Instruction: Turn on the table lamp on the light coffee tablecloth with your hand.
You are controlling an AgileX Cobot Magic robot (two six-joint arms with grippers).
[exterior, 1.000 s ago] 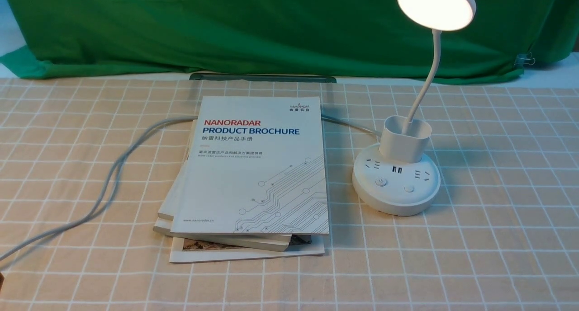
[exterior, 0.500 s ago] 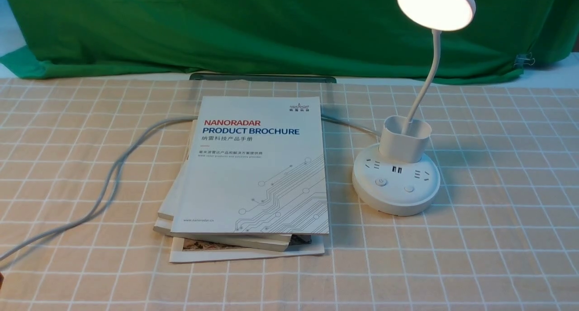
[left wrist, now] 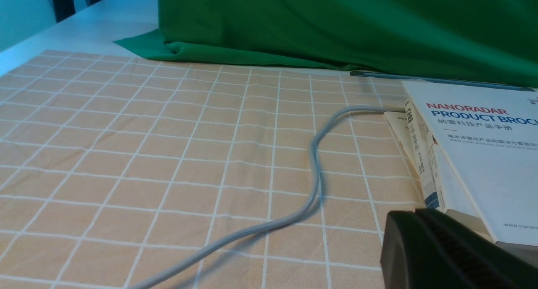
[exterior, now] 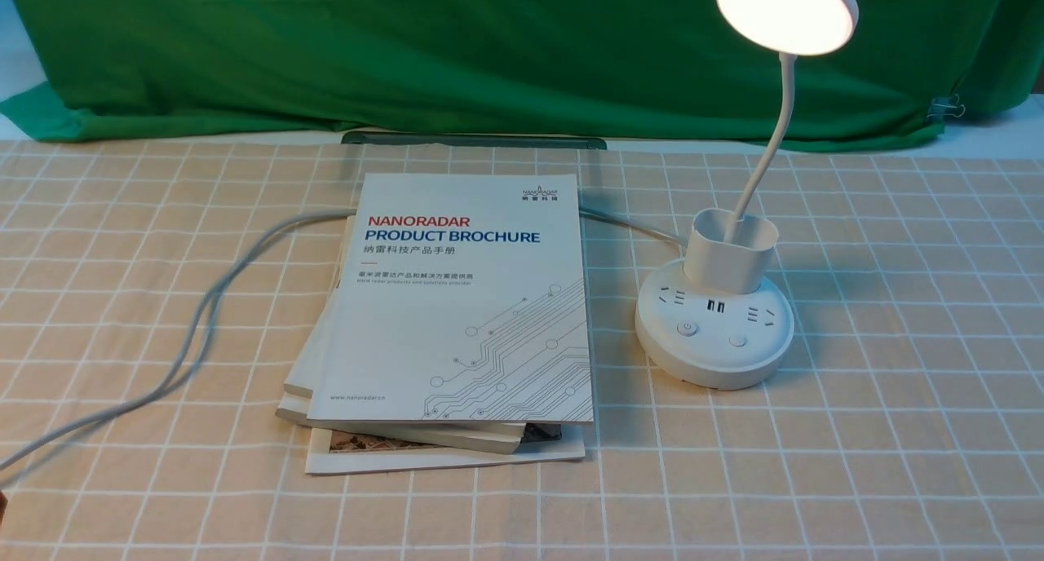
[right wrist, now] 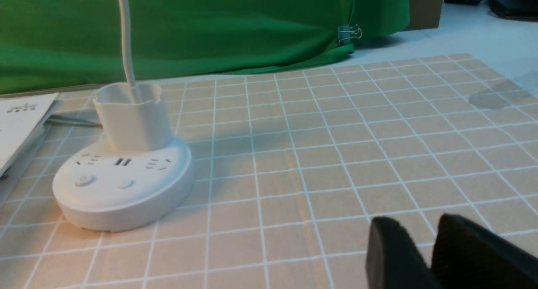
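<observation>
Right wrist view — table lamp [right wrist: 122, 171] well apart from right claw [right wrist: 424, 255], fingers slightly parted, empty.

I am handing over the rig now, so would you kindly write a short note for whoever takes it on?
Left gripper: only its dark tip shows in its wrist view, by the stack of white brochures; it is shut.
Right gripper: low over the light tan checked tablecloth, apart from the lamp, holding nothing; the jaws look partly open.
White gooseneck table lamp: upright on the cloth, right of the brochures, its grey cord trailing left.
Done: the round lamp head is glowing.
Left: nothing evident.
</observation>
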